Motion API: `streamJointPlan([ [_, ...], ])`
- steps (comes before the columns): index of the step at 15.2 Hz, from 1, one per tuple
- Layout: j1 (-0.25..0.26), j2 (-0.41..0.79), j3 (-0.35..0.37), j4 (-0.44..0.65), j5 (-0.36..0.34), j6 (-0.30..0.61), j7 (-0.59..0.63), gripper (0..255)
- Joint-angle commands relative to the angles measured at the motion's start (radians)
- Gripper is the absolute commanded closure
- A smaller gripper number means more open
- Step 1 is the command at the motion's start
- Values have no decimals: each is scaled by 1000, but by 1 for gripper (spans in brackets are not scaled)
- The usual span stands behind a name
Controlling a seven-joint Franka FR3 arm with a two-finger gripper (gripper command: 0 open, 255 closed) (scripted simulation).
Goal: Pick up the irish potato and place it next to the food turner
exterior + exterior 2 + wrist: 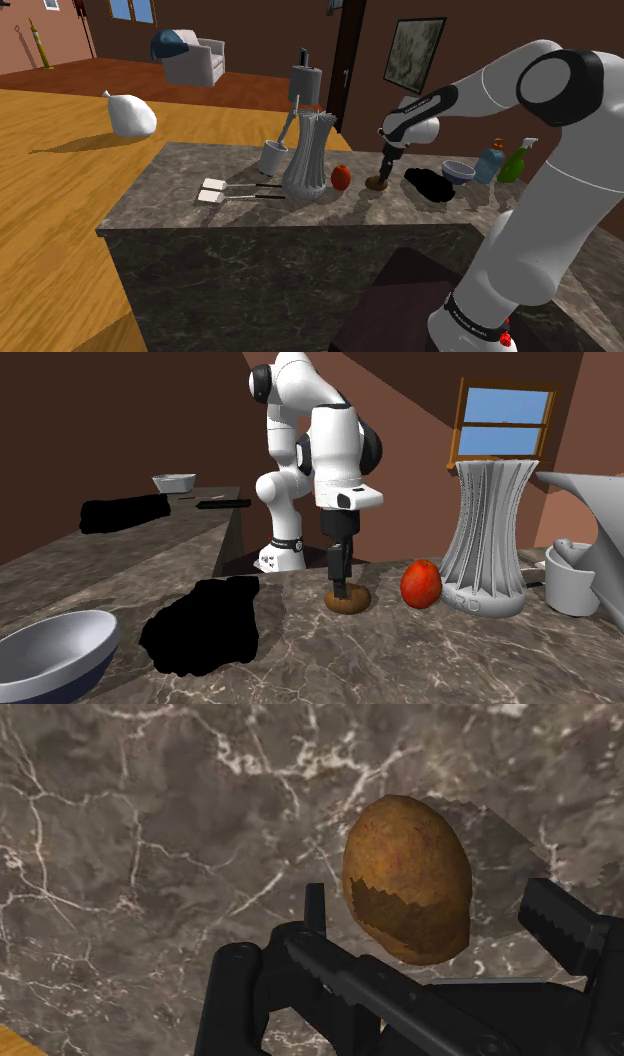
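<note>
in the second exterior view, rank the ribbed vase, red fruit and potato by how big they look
1. ribbed vase, by far the largest
2. red fruit
3. potato, slightly smaller, though the gripper hides part of it

All three stand about equally far from the camera.

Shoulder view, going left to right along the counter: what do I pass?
food turner → ribbed vase → red fruit → potato → black area → bowl → blue bottle → green spray bottle
</note>
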Motion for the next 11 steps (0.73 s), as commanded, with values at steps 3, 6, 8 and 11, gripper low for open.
streamJointPlan([
  [3, 3, 49, 0, -12, 50, 51, -36, 0],
  [6, 3, 71, 1, -16, 73, 70, -53, 0],
  [8, 3, 71, 2, -16, 73, 70, -53, 0],
  [11, 3, 71, 2, -16, 73, 70, -53, 0],
])
